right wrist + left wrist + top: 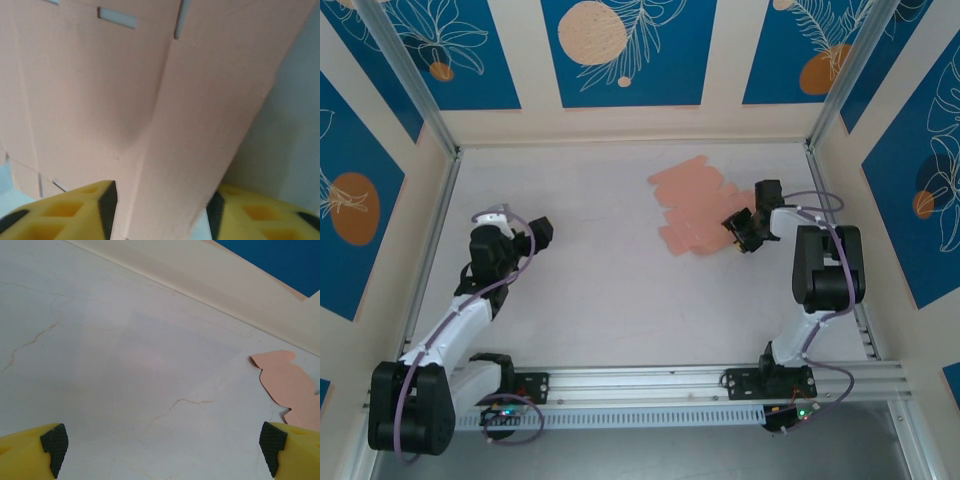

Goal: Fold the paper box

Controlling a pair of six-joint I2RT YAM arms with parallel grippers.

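The paper box [695, 205] is a flat salmon-pink cut-out sheet with tabbed edges, lying on the table right of centre. My right gripper [739, 231] sits at the sheet's right edge. In the right wrist view its jaws [162, 210] stand partly apart on either side of a raised panel of the paper box [210, 125]. That panel nearly spans the gap, and a sliver of table shows by the right pad [215, 212]. My left gripper [542, 232] is wide open over bare table at the left, far from the sheet. A tabbed corner of the paper box [292, 385] lies beyond its right fingertip [272, 445].
The white table [590, 290] is walled in by cream and blue panels on three sides, with metal posts [420, 90] at the back corners. A metal rail [650, 385] carrying both arm bases runs along the near edge.
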